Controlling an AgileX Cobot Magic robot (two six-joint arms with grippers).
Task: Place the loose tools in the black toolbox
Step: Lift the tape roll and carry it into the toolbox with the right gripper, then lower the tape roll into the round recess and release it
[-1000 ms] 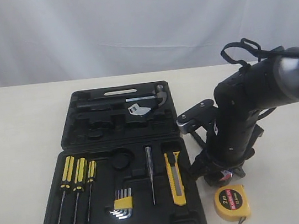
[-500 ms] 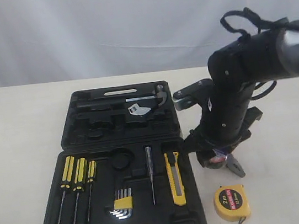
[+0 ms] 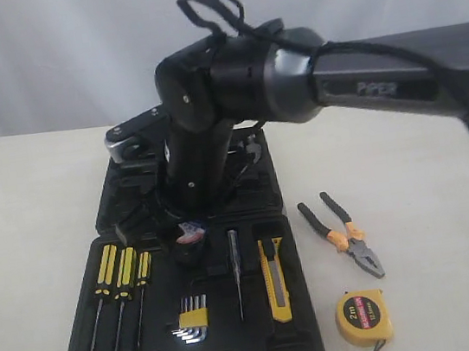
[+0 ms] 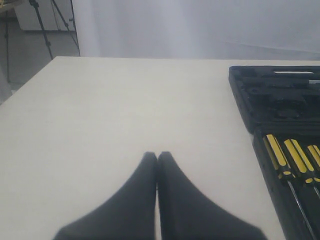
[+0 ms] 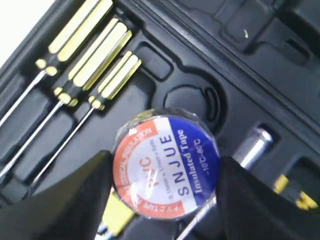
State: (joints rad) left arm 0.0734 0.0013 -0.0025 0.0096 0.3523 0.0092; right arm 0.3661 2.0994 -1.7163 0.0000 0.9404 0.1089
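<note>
**A:** Where is the black tape roll (image 5: 167,170) to be found?

**B:** It is clamped from both sides between the fingers of the right gripper (image 5: 165,159). These are spread only as wide as the roll. The label, in orange, white and blue, is turned toward the wrist camera, and "SNJUE" can be read on it. The roll is held over the near half of the black toolbox (image 3: 266,339), close to the hinge line and just beside a round recess (image 5: 192,102). Whether the plastic is touched cannot be told.

**A:** And the other loose tools?

**B:** The yellow-black utility knife (image 3: 275,280) is seated in a long recess in the near half. The pliers (image 3: 344,235), with black-orange handles, are laid on the table (image 3: 29,204) to the right of the case, apart from it. The yellow 2m tape measure (image 3: 363,317) is placed on the table just below the pliers' head, near the case's right edge.

**A:** What else is seen in the case?

**B:** Three yellow-black screwdrivers (image 3: 122,270) are set side by side at the left of the near half. A yellow-clipped hex key set (image 3: 192,318) and a slim metal-shafted tool (image 3: 237,271) are lodged between them and the knife.

**A:** How is the left gripper (image 4: 157,156) found?

**B:** Its fingers are pressed together tip to tip, and nothing is held. It is kept over bare table, with the case's left edge off to one side.
</note>
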